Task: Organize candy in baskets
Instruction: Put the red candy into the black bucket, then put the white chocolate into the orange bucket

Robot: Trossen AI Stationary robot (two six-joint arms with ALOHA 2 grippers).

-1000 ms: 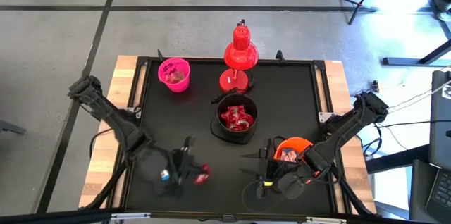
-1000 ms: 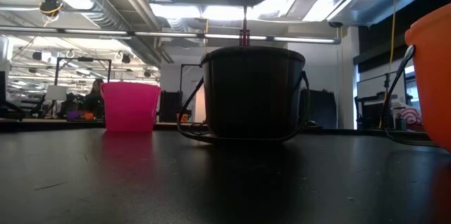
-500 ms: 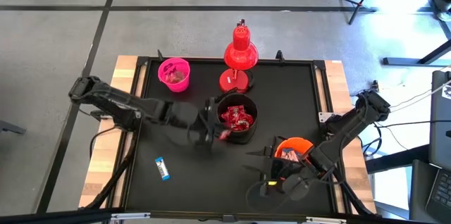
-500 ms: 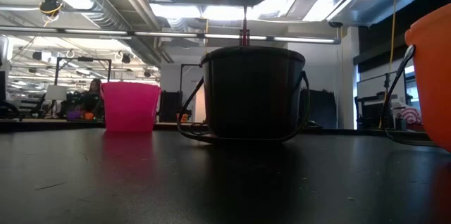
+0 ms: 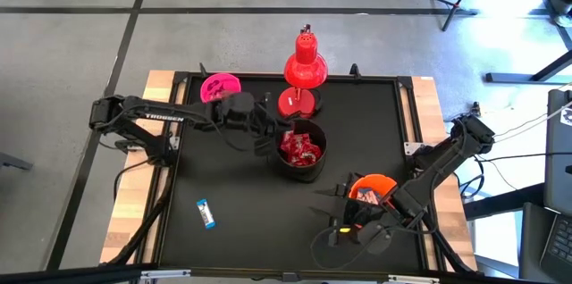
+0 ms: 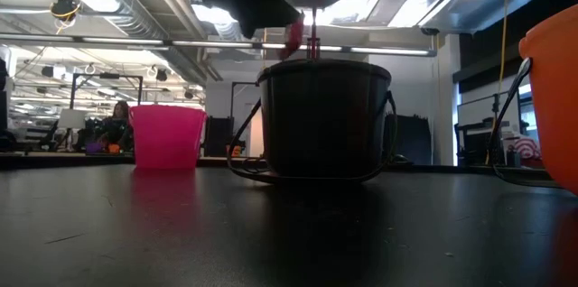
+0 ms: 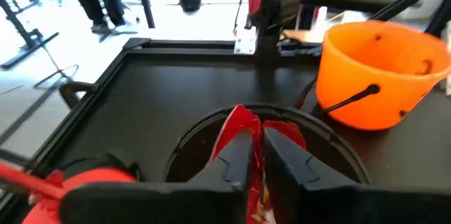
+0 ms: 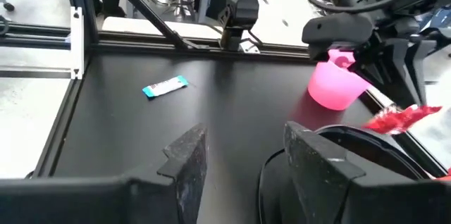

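High view: black table [image 5: 232, 186] with three small round plastic buckets.
Left gripper [image 5: 279, 135]: above rim of black bucket [image 5: 299, 150], fingers pinched on shiny red wrapped candy [image 7: 236, 127].
Right gripper [image 5: 332, 230]: jaws parted, nothing held, near orange bucket [image 5: 369, 190].
Pink bucket [image 5: 217, 87]: far corner, partly hidden, contents apparently candy.
Stray candy: white-and-blue wrapped sweet [image 5: 206, 213] on table.

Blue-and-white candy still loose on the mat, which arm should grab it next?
Probably left. The right gripper is open and empty beside the orange basket. The left gripper holds a red candy over the black basket. The loose candy lies at the front, left of centre.
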